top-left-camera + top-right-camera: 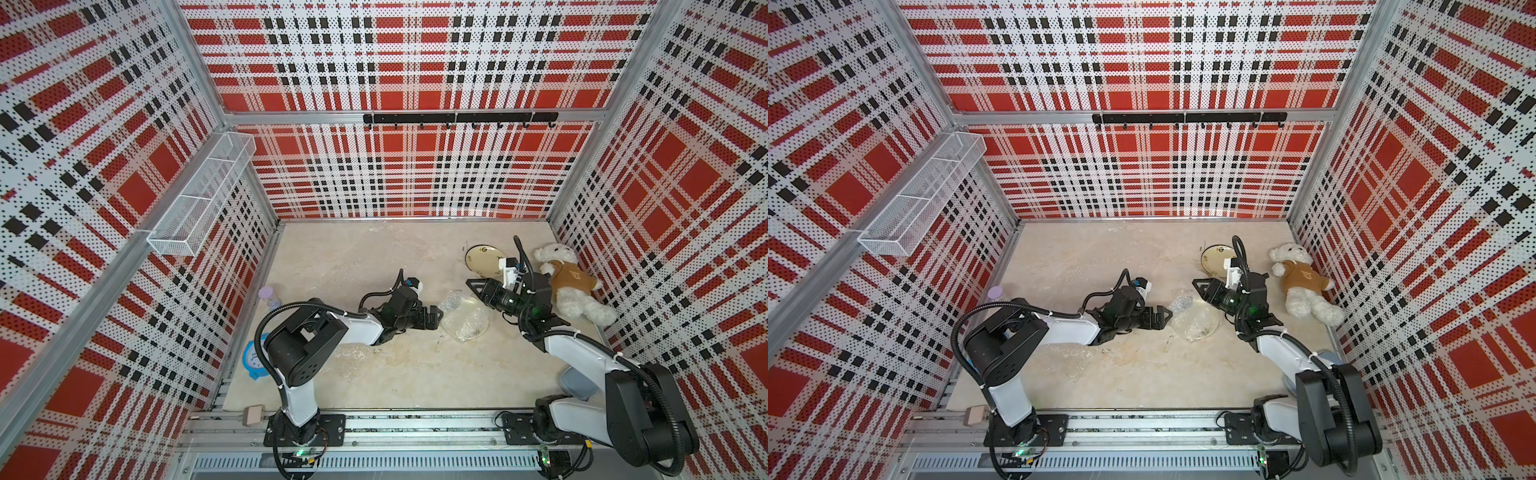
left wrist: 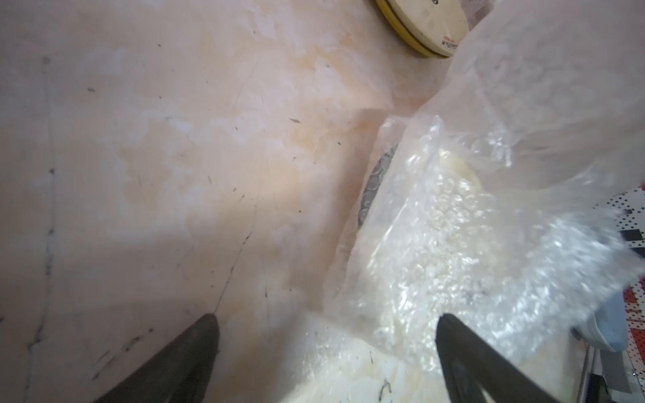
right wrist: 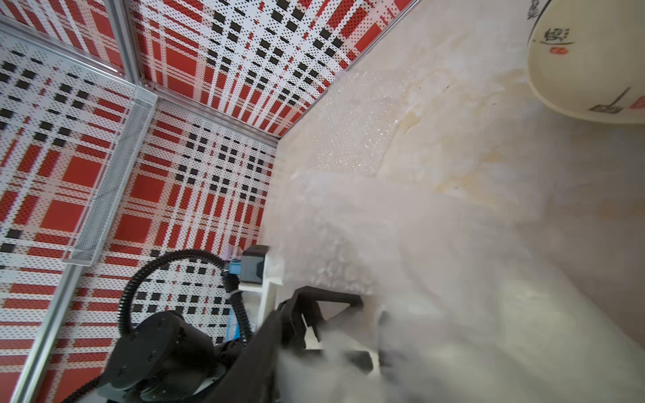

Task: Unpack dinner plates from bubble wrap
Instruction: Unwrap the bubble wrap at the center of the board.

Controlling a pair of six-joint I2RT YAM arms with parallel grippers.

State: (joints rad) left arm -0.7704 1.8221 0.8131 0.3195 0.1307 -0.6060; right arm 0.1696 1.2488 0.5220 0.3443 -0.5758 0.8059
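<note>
A dinner plate (image 1: 467,322) lies mid-table, still covered by crinkled bubble wrap (image 2: 436,244). Its cream face and dark rim show through the plastic. My left gripper (image 1: 437,318) sits at the wrap's left edge, open wide, and one finger (image 2: 464,349) overlaps the plastic. My right gripper (image 1: 473,287) hovers just behind the bundle. A blurred fold of wrap (image 3: 436,296) hangs across the right wrist view and hides the jaws. A bare cream plate (image 1: 484,258) with small motifs rests at the back right, also in a top view (image 1: 1217,257).
A white teddy bear (image 1: 575,286) in a brown shirt lies right of the right arm. A lilac hourglass (image 1: 268,297) and a blue clock (image 1: 253,359) stand at the left edge. Loose flat bubble wrap (image 3: 356,132) lies towards the back, and more (image 1: 357,357) lies near the left arm.
</note>
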